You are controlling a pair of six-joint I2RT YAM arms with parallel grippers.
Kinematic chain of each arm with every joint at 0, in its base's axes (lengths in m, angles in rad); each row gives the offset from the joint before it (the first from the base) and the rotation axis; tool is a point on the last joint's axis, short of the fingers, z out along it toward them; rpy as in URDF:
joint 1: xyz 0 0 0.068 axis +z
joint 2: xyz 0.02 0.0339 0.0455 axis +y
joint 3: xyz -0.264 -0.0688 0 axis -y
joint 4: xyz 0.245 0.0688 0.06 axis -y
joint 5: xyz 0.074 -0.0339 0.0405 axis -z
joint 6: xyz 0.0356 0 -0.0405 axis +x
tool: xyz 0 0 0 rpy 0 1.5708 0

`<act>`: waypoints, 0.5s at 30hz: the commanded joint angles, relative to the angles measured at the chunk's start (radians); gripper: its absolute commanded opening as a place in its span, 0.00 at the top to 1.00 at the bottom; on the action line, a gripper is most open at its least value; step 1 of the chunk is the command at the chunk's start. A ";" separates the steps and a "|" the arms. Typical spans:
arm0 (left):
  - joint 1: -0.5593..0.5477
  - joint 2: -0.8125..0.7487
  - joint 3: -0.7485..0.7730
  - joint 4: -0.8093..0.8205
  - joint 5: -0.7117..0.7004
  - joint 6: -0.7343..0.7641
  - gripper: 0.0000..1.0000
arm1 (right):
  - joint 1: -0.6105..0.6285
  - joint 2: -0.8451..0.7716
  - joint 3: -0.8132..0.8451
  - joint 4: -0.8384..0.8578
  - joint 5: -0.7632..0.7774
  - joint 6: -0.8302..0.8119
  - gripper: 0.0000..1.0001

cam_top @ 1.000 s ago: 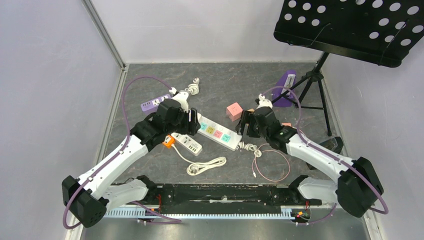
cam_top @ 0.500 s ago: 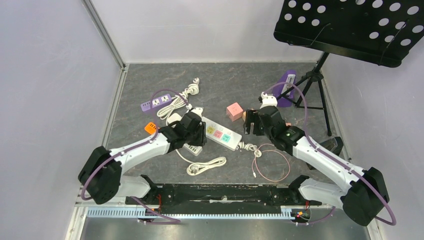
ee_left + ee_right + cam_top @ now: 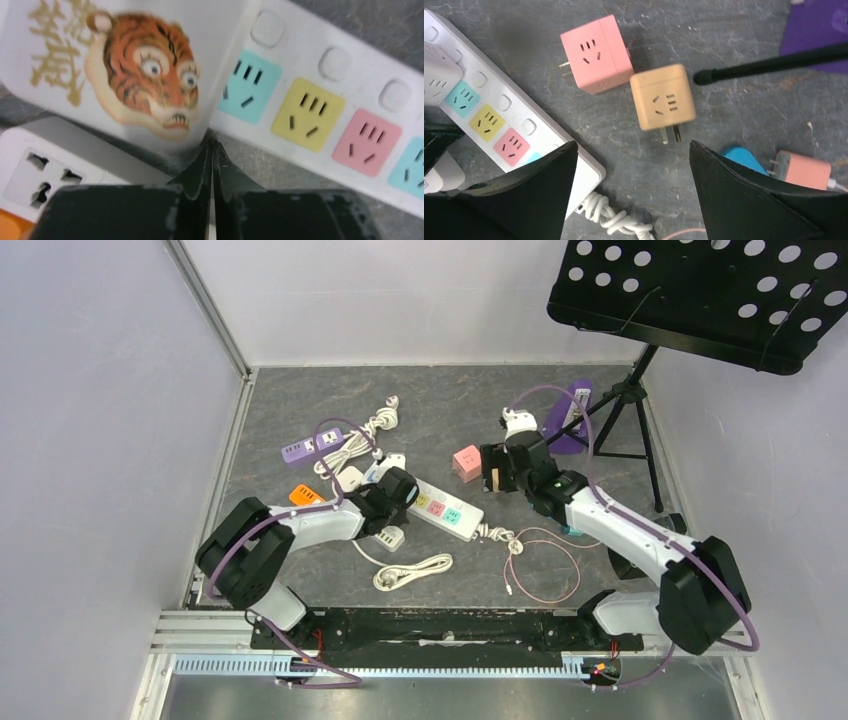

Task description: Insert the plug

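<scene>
Plain pale walls [image 3: 100,390] close in a dark grey, stone-patterned table [image 3: 450,400]. A black perforated music stand [image 3: 700,290] hangs over the far right corner, and one of its tripod legs [image 3: 774,62] ends just beside the tan cube plug [image 3: 663,96].

In the middle lies the white power strip [image 3: 325,65], which has turquoise, yellow and pink sockets. A white tiger adapter [image 3: 125,65] covers its left end, next to the turquoise socket; it cannot be seen whether its pins are inside.

Around it lie a smaller white strip [image 3: 50,165], a purple strip [image 3: 310,447], a coiled white cable [image 3: 412,572] and a thin pink cable loop [image 3: 545,565].

The tan cube plug lies loose on the table, pins showing, close beside a pink cube adapter [image 3: 596,52].

The right gripper [image 3: 633,145] is spread wide just near the tan cube plug and holds nothing. The left gripper [image 3: 211,147] has its fingers pressed together, empty, at the lower edge of the tiger adapter.
</scene>
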 commanded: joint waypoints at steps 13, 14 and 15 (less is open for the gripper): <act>0.118 -0.025 0.018 0.092 -0.085 -0.025 0.97 | -0.005 0.377 0.283 0.168 -0.033 -0.212 0.12; 0.123 -0.030 0.027 0.085 -0.081 -0.024 0.97 | -0.005 0.395 0.298 0.168 -0.034 -0.224 0.11; 0.127 -0.035 0.034 0.076 -0.079 -0.024 0.97 | -0.004 0.409 0.308 0.163 -0.035 -0.235 0.10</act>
